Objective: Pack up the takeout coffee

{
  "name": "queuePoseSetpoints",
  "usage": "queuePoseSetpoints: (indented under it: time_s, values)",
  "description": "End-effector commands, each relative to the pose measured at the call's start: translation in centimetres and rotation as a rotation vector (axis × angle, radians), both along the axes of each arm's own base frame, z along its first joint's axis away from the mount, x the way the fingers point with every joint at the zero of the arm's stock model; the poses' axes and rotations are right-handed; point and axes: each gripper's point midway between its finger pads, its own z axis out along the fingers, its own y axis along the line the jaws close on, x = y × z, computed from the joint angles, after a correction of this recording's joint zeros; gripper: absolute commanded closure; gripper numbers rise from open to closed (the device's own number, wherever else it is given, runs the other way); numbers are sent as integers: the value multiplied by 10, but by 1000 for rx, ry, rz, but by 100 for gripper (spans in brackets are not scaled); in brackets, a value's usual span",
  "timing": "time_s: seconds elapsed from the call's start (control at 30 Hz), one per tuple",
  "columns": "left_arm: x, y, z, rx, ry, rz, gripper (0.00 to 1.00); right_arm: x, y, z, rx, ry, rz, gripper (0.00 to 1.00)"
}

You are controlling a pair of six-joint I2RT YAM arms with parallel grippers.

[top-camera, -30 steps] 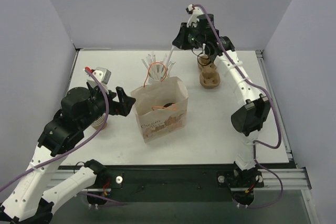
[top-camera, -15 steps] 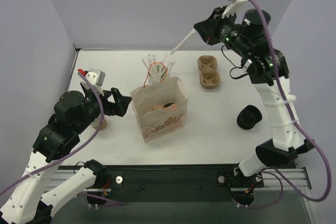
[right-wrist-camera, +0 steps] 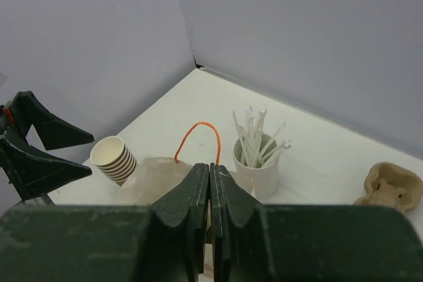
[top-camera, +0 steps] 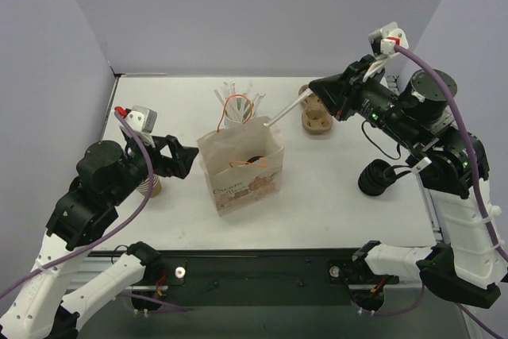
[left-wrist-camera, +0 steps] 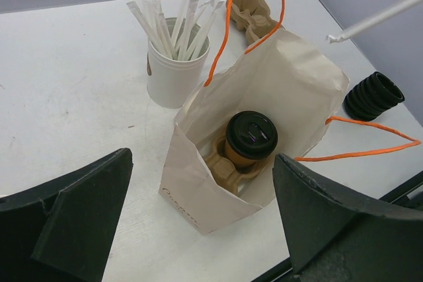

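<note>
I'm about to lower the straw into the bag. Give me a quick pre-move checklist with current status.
1. takeout coffee upright in the paper bag, lid on: ok
2. Bag mouth open wide: ok
3. right gripper shut on the wrapped straw: ok
4. Straw tip lined up over the bag mouth: cannot tell
5. left gripper open, holding nothing, beside the bag: ok

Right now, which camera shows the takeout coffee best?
Left wrist. It looks into the open paper bag, showing the takeout coffee, lid on, seated in the pulp carrier. Top external shows only a dark sliver of lid through the bag's mouth. Right wrist shows none of it: the right gripper, shut on a straw, hides the bag's inside.
</note>
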Motion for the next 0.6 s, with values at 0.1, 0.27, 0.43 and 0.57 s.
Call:
queuePoseSetpoints:
  time_s: [0.1,0.27,0.43,0.57]
  values:
    - [-1,-3,27,-35,-80,-26,3,16,19,-42,-37,115,5,92]
    - [1,-3,22,-29,-78,-21,3,30,55,-78,-89,206,67,92]
    - [3,2,7,-10,-57,8,3,38,94,-101,-115,280,138,92]
    - [5,14,-5,15,-47,70,3,31,125,-128,-166,329,199,92]
